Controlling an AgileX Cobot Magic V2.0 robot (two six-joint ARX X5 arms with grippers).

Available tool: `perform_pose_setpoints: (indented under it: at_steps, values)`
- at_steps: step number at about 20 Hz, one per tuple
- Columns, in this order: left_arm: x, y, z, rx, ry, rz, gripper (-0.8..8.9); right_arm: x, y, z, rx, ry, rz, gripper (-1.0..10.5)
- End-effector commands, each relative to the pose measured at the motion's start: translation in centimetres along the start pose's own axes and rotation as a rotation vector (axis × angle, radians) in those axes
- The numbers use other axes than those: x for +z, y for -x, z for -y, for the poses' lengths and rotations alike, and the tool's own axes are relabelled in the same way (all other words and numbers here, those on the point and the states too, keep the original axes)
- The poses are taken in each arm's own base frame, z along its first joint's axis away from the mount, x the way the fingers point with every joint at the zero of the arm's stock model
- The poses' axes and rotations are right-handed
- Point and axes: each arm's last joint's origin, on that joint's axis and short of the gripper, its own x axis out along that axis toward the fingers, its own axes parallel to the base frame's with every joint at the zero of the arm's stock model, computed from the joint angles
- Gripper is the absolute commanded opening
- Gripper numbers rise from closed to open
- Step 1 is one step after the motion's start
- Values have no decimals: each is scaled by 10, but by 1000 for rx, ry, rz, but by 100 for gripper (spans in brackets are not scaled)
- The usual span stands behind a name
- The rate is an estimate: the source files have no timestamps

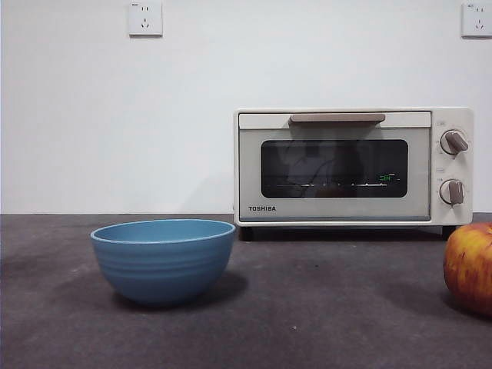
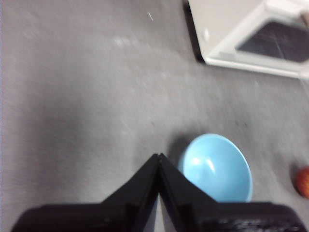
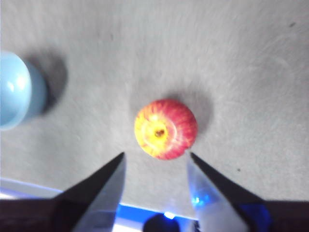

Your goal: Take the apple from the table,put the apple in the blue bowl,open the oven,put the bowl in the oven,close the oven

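- Apple (image 3: 165, 129) resting stem dimple up on the surface (image 3: 241, 58), well apart from the blue bowl (image 1: 164, 260) and in front of the oven (image 1: 353, 167)'s knob end.
- Right gripper (image 3: 155, 157) hanging above the apple, jaws about half open, apple just beyond the tips and centred on the gap.
- Round fruit, no long axis to match.
- Left gripper (image 2: 159, 157) over by the bowl, jaws pressed together, empty.
- Right arm likely the one to descend.
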Motion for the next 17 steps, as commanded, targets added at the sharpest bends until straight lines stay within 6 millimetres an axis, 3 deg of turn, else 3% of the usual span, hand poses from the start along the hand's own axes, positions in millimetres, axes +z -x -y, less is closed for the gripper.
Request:
perform_pose_setpoints:
  at_steps: [1,3,4,9,17]
  values:
    - [1,-8,1,-29,-28,-39,-5,6,-16,-7,-33,5,-68,341]
    - [1,-12,2,-34,-42,-58,-5,10,-31,-16,-63,36,-125,548]
    - [1,-13,2,-37,-48,-62,-5,12,-37,-20,-73,44,-138,569]
    - [0,-13,3,-40,-51,-63,-5,20,-70,-37,-168,6,-183,568]
    - [0,-13,3,-39,-51,-63,-5,28,-118,-36,-238,-30,-296,567]
